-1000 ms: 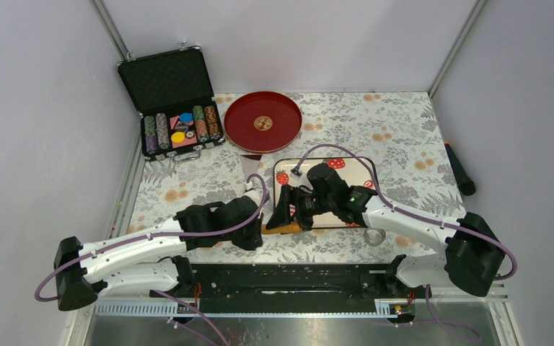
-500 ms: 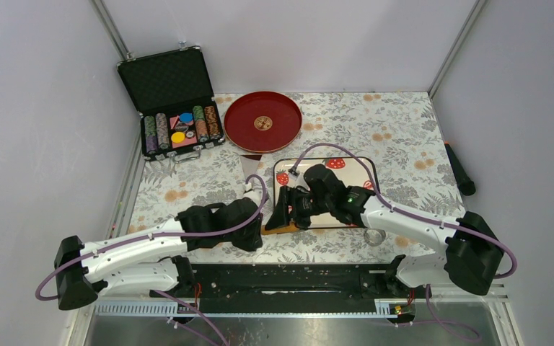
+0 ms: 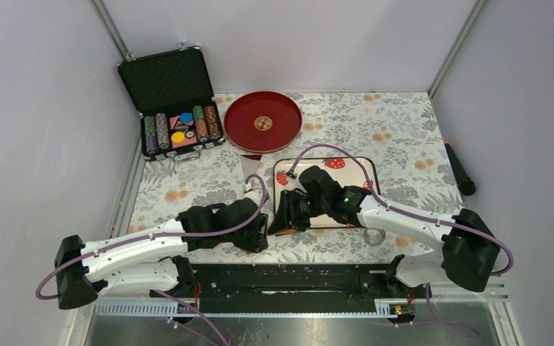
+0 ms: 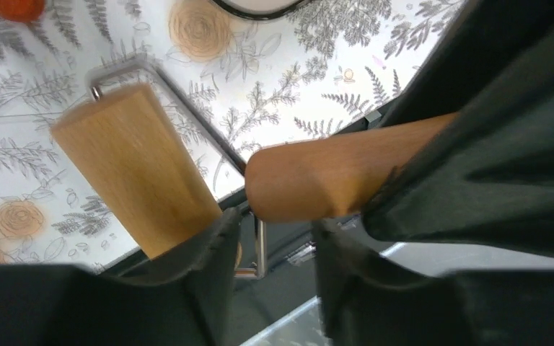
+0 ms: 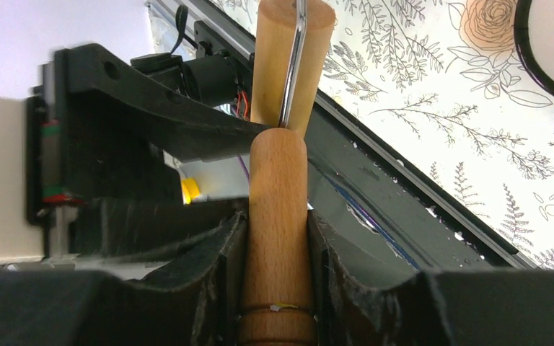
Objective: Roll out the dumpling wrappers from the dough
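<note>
The tan wooden roller has a short barrel [image 4: 133, 169] [image 5: 270, 50], a thin metal frame [image 4: 260, 245] and a wooden handle [image 4: 332, 176] [image 5: 278, 166]. My right gripper [image 3: 281, 216] [image 5: 278, 216] is shut on the handle, just off the strawberry tray's [image 3: 361, 167] near-left corner. My left gripper [image 3: 260, 231] [image 4: 274, 223] is open, its fingers [image 4: 209, 245] on either side of the metal frame, with the barrel resting against the left finger. The dough and the dumpling wrappers are hidden; my right arm covers most of the tray.
A small metal ring cutter [image 3: 374, 236] lies right of the tray's near edge. A red plate [image 3: 245, 115] with a gold emblem and an open case of chips [image 3: 177, 108] stand at the back left. A dark object [image 3: 462, 174] lies by the right wall.
My right gripper has closed on the roller's handle, while the barrel end sits at my left gripper's fingers. The left arm has barely moved.
</note>
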`<move>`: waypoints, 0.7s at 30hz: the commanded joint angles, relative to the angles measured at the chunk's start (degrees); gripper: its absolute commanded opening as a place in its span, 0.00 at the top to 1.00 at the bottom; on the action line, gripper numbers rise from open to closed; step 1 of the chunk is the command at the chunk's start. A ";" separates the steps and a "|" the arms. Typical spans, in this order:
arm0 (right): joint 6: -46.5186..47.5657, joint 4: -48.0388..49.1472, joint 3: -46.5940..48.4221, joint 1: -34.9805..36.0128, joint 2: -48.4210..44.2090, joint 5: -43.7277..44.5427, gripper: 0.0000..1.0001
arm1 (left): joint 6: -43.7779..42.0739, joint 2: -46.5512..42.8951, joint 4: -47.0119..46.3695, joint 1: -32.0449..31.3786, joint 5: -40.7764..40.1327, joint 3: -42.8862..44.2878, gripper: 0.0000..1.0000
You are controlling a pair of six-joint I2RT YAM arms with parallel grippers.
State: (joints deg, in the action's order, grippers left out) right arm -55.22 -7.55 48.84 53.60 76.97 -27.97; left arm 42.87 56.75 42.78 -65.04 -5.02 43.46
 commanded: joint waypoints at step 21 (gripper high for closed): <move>14.81 -30.58 15.48 -5.51 -4.05 13.82 1.00 | 18.09 -7.13 -29.39 15.73 14.20 4.58 0.04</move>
State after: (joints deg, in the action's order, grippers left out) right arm -43.46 -31.79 61.43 52.23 77.06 -15.35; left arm 56.29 50.09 19.25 -57.60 1.72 46.17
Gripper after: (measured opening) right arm 0.392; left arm 0.961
